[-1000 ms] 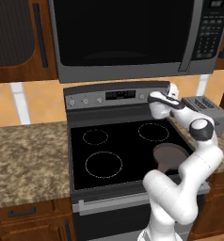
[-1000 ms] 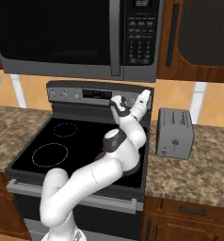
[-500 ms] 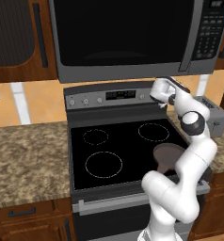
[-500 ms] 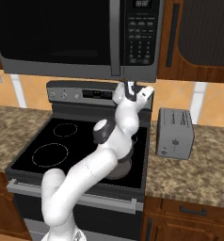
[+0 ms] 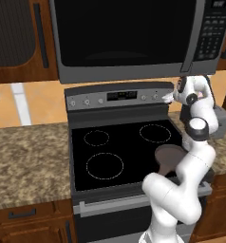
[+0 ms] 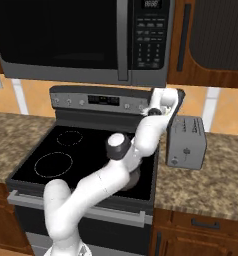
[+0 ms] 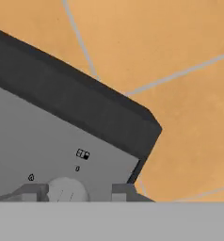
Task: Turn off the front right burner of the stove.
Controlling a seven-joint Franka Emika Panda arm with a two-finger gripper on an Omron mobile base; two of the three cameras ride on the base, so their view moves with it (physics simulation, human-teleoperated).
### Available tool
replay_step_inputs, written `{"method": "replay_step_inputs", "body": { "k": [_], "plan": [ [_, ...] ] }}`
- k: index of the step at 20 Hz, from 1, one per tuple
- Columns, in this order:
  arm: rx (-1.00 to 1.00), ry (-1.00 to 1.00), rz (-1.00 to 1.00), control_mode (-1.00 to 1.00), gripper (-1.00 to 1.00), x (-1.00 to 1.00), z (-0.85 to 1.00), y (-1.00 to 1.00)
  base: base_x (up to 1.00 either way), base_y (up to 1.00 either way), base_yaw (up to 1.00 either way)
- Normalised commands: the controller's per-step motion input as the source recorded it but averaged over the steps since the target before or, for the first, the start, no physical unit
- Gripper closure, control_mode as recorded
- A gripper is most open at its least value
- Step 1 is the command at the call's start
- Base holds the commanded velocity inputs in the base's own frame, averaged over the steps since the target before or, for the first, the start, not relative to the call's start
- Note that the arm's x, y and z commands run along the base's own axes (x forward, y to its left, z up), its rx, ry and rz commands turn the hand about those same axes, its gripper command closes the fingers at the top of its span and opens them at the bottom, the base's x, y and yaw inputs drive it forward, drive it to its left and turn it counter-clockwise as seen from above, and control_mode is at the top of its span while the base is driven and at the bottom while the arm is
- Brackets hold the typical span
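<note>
The gripper is up at the right end of the stove's grey back panel, at about two o'clock from the middle of the black glass top. In the hand view a round pale knob sits between the two dark finger tips, one on each side; the jaws stand open, clearly wider than the knob, with a gap between it and the right tip, so they do not pinch it (the tips are cut off at the edge of that view).

The front right burner lies at about four o'clock on the cooktop, under a brown frying pan and partly behind the arm; its ring marking is hidden.

Risks, as I judge them: the panel carries several small knobs close together, so a slight drift toward nine o'clock could put the jaws on a neighbour and switch the wrong zone. If the grip is loose, the fingers may slide round the knob without turning it. Pushing in too hard could jam the tips against the panel face.

The knob is round, so it has no long axis across the panel; its axis points straight out from the panel toward the room. The small marks beside it are too tiny to read.
</note>
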Motion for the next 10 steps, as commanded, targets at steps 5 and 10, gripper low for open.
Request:
{"method": "replay_step_inputs", "body": {
  "k": [5,10],
  "plan": [
    [0.88,0.03,-0.27,-1.0,1.0,0.0,0.37,-1.0,0.0,0.0,0.0],
    [0.9,0.0,-0.29,-1.0,1.0,0.0,0.47,-0.96,0.0,0.0,0.0]
  ]
}}
